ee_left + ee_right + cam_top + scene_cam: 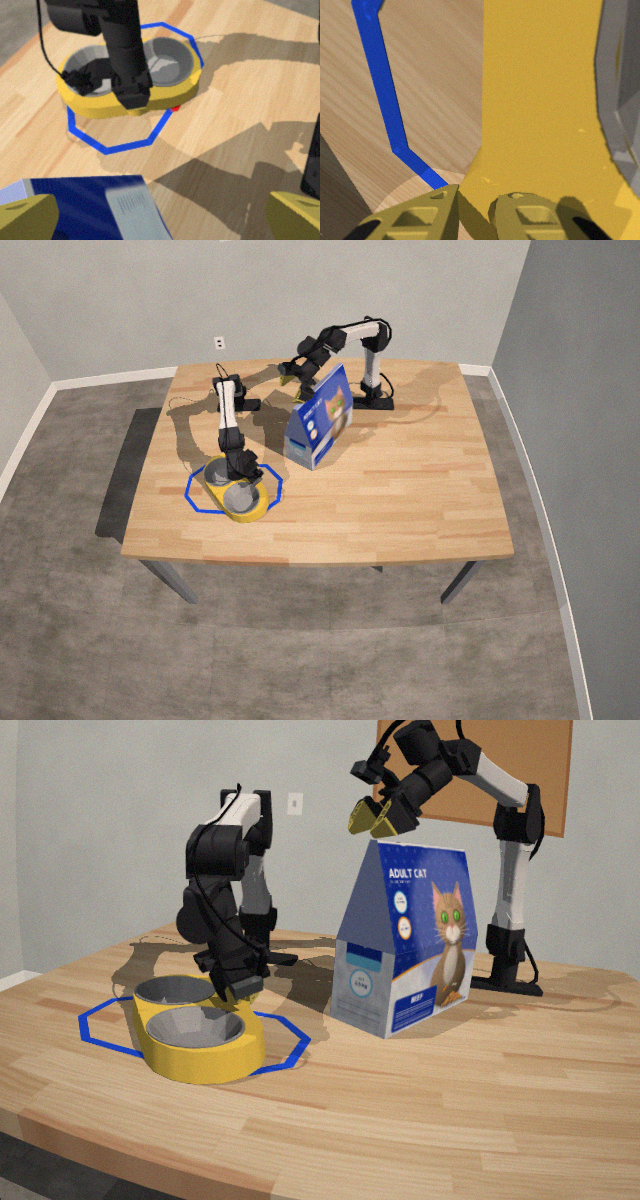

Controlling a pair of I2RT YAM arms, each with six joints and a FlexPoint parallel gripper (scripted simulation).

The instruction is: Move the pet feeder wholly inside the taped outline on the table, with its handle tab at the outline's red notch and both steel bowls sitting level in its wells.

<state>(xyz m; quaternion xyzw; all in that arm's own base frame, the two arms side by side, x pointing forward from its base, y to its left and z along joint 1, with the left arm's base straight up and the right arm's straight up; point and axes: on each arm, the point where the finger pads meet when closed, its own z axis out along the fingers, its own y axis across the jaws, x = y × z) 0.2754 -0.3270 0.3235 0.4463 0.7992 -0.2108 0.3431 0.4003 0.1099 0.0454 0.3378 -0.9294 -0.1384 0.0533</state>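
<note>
The yellow feeder point(248, 516) point(206, 1063) point(100, 107) point(540, 75) lies slantwise over the blue outline point(280, 491) point(84, 1028) point(128, 146) point(382, 85), covering parts of its line; its front end sticks out past it. The front steel bowl point(240, 498) point(196, 1030) and rear bowl point(214, 472) point(173, 991) point(172, 65) sit in the wells and look level. The red notch point(175, 107) shows beside the feeder's long side. My right gripper point(250, 996) point(477, 193) is shut on the handle tab, mostly hidden. My left gripper point(290, 388) point(368, 832) point(162, 202) is open and empty, above and behind the bag.
A tall blue cat food bag point(323, 420) point(431, 926) point(85, 205) stands right of the outline in the top and exterior views, below my left gripper. The wooden table's front edge point(320, 561) lies beyond the feeder's front end.
</note>
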